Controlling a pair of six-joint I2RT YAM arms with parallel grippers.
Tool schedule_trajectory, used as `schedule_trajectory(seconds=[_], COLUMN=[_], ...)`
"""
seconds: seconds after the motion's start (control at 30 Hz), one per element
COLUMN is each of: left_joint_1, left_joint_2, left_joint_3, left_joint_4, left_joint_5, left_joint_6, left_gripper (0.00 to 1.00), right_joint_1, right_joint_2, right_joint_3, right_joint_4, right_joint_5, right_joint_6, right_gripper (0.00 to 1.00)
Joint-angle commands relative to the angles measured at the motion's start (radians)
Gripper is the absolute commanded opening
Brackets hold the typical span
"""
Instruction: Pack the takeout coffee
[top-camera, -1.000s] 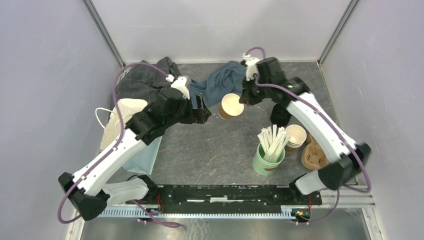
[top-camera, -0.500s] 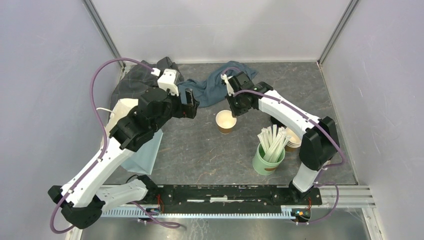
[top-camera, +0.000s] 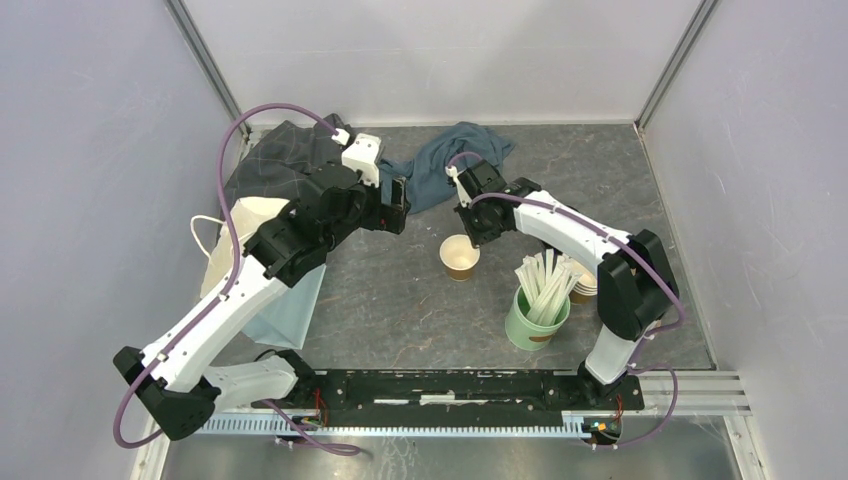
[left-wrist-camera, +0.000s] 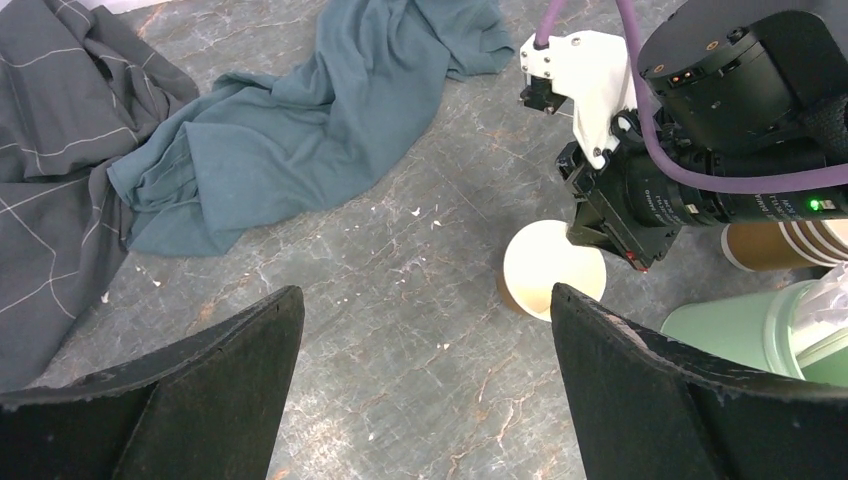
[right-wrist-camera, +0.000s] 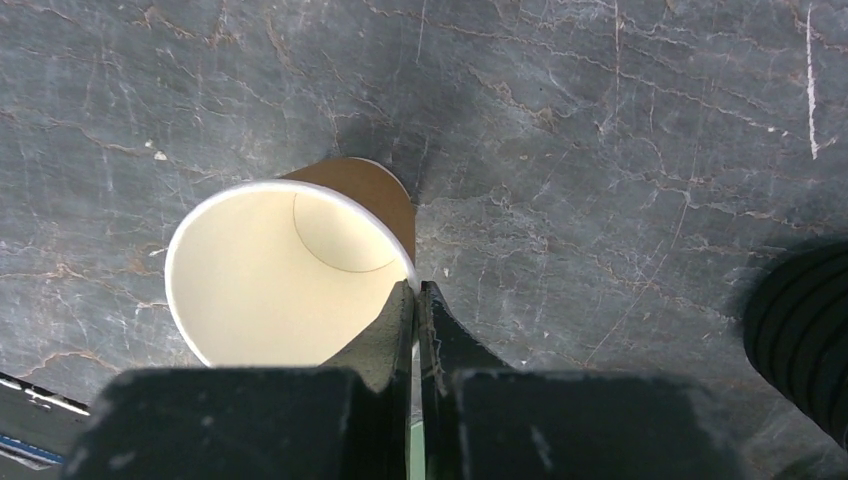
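The lidded takeout coffee shows in part at the right edge of the right wrist view; in the top view it is mostly hidden. A lidless brown paper cup (top-camera: 460, 257) with a cream inside sits low over the middle of the table. My right gripper (right-wrist-camera: 417, 290) is shut on the cup's (right-wrist-camera: 280, 270) wall at the rim, with one finger inside and one outside. In the top view the right gripper (top-camera: 472, 236) reaches down to the cup from the back. To the cup's left my left gripper (left-wrist-camera: 422, 300) stands wide open and holds nothing. From above, the left gripper (top-camera: 400, 207) hovers apart from the cup (left-wrist-camera: 545, 270).
A green cup of pale stirrers (top-camera: 537, 310) stands at the right, with a stack of lidless cups (left-wrist-camera: 780, 243) behind it. A teal cloth (top-camera: 450, 160) and a grey checked cloth (top-camera: 280, 165) lie at the back. A white paper bag (top-camera: 245, 230) lies left. The dark ribbed takeout coffee sits near the cup.
The right arm swung inward and carried the lidless cup forward and down toward the table's middle. The left gripper shifted slightly and opened a little wider.
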Motion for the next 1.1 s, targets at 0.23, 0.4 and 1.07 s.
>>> schedule_trajectory(seconds=[0.23,0.4,1.07], left_joint_1=[-0.002,-0.002,-0.002], left_joint_2=[0.011,0.015,0.192], left_joint_3=[0.059,0.091,0.347], left_joint_4=[0.032,0.006,-0.135], left_joint_5=[0.014,0.015,0.180], left_joint_6=[0.050,0.041,-0.031], left_gripper=[0.99,0.99,0.99], right_joint_1=[-0.003,-0.113,-0.751], right_joint_2=[-0.072,-0.134,-0.169], right_joint_3=[0.114,0.192,-0.156], right_joint_4=[-0.038,-0.142,0.106], right_joint_5=[0.032,0.143,-0.027], right_joint_6=[0.009,-0.026,-0.176], right_gripper=[0.40,0.48,0.55])
